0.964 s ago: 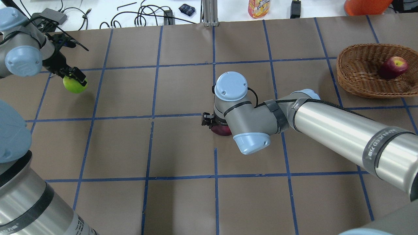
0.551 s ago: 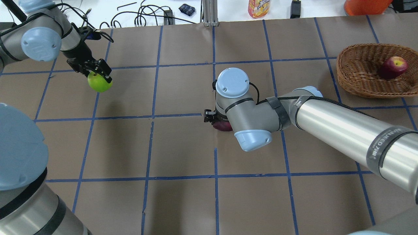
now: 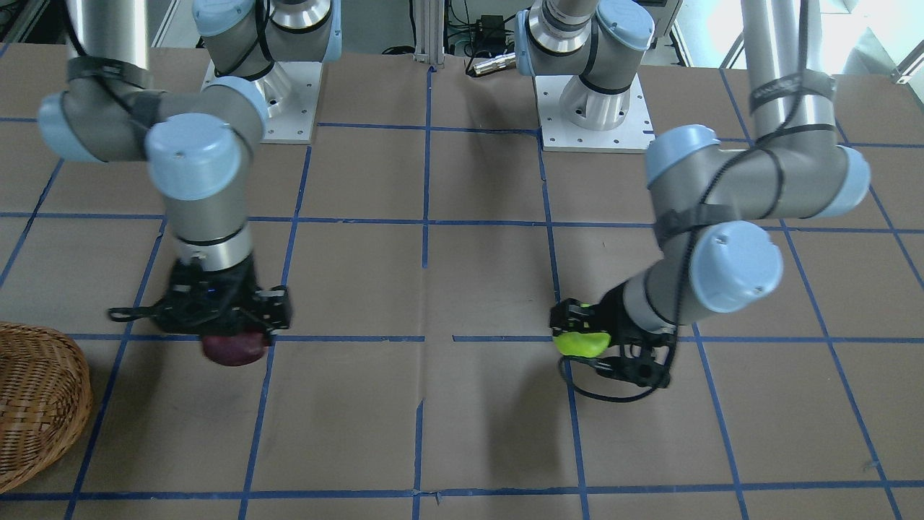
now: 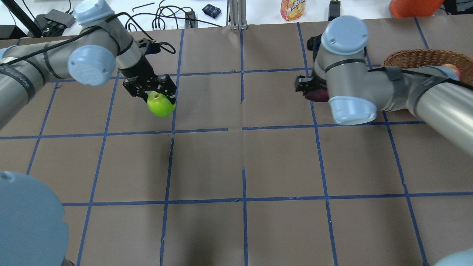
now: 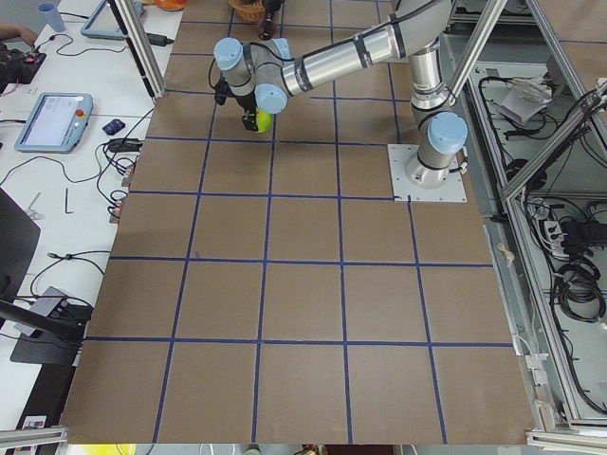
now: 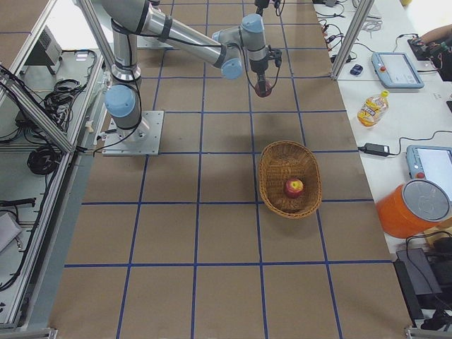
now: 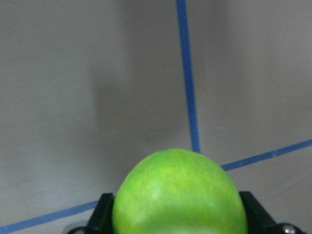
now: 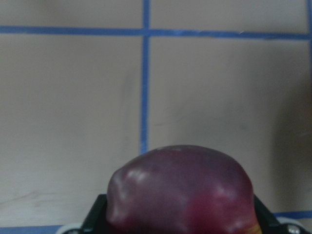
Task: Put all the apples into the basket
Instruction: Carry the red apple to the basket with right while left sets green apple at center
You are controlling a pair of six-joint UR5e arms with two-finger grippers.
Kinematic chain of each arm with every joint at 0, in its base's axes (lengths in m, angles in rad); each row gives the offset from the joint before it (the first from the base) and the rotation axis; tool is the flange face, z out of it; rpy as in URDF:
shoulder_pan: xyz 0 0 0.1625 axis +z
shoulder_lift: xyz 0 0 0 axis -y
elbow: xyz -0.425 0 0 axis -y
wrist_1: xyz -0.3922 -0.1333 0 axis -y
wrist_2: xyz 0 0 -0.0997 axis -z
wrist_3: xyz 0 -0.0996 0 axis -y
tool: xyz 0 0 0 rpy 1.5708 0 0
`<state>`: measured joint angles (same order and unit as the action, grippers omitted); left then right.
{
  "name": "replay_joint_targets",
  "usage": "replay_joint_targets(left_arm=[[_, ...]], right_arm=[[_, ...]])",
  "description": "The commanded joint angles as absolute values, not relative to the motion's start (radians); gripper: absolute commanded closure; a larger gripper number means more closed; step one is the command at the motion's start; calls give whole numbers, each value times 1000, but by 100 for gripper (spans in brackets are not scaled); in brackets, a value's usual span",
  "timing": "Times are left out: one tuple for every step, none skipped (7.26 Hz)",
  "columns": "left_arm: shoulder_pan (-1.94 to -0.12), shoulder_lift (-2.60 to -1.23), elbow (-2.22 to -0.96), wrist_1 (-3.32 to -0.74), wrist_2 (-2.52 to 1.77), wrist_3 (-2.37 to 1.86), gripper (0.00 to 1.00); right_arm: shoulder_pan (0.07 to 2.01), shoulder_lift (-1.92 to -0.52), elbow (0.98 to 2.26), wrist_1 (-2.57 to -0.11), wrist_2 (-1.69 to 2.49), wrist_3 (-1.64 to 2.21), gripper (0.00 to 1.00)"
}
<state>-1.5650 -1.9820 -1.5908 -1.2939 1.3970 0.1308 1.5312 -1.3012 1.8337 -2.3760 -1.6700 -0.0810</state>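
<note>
My left gripper [image 4: 159,100] is shut on the lime green apple [image 4: 161,105] and holds it above the table's left half; the apple also shows in the front view [image 3: 581,343] and at the bottom middle of the left wrist view [image 7: 178,195]. My right gripper [image 4: 312,90] is shut on the dark maroon apple [image 4: 316,95], a short way left of the wicker basket [image 4: 417,57]. That apple also shows in the front view [image 3: 232,348] and the right wrist view [image 8: 180,190]. The red apple [image 6: 294,187] lies inside the basket [image 6: 272,176]. In the overhead view my right arm hides most of it.
Beyond the table's far edge are a yellow bottle [image 4: 293,9], an orange container [image 4: 414,7] and loose cables [image 4: 166,18]. The basket stands at the far right of the brown, blue-taped table [image 4: 244,166].
My left arm has carried the green apple to the right. My right arm has carried the maroon apple right and away, from mid-table to just beside the basket.
</note>
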Motion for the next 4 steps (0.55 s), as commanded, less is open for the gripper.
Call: replay_joint_targets(left_arm=[[-1789,-1983,-1620,-1171,1400,-232,100],[-1877,-2006,-1629,-1108,1426,-339,100],[-1949,-2019,-1641,-1035,1483,-403,100],[-1986,-2038,-1672,-1002,1491,-417,100]], right_arm=[[1248,-1246,1728,-2378,-1541,-564,50],[1115,-1147,1641,-2356,-1458,-631,47],[1039,-1068,1581,-2317,-1375,-644,41],[1002,-1024,1554,-2298,-1371,-672,40]])
